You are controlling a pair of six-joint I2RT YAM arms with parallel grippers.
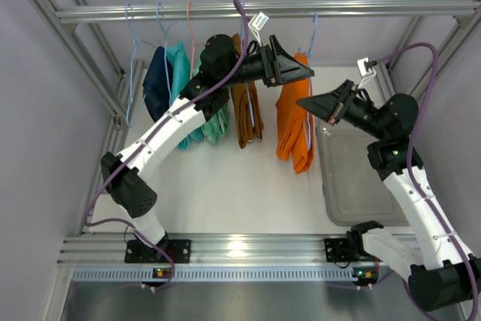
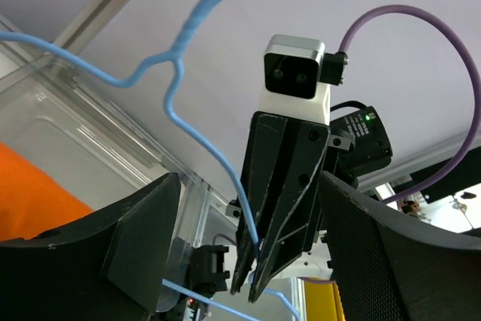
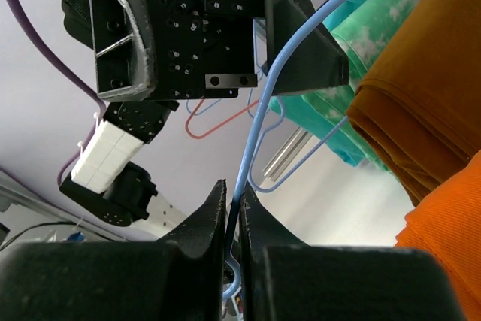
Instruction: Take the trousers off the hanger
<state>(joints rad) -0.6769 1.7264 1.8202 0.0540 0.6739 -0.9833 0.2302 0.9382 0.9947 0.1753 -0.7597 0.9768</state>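
Note:
The bright orange trousers (image 1: 291, 122) hang on the light-blue wire hanger (image 1: 313, 29) from the top rail. My right gripper (image 1: 310, 103) is shut on the hanger's wire just right of the trousers; in the right wrist view its jaws (image 3: 233, 201) pinch the blue wire (image 3: 259, 118), with the trousers (image 3: 443, 238) at lower right. My left gripper (image 1: 291, 69) is open and empty, in front of the trousers' upper part and left of the hook. In the left wrist view its open fingers (image 2: 143, 246) frame the right gripper (image 2: 248, 287) and the hanger's wire, with the trousers (image 2: 30, 193) off to the left.
A brown-ochre garment (image 1: 246, 110), teal garments (image 1: 192, 88) and a navy one (image 1: 156, 80) hang left of the trousers on the rail (image 1: 361, 9). A pink hanger (image 1: 189, 20) hangs among them. A clear plastic bin (image 1: 353, 178) lies on the table at the right.

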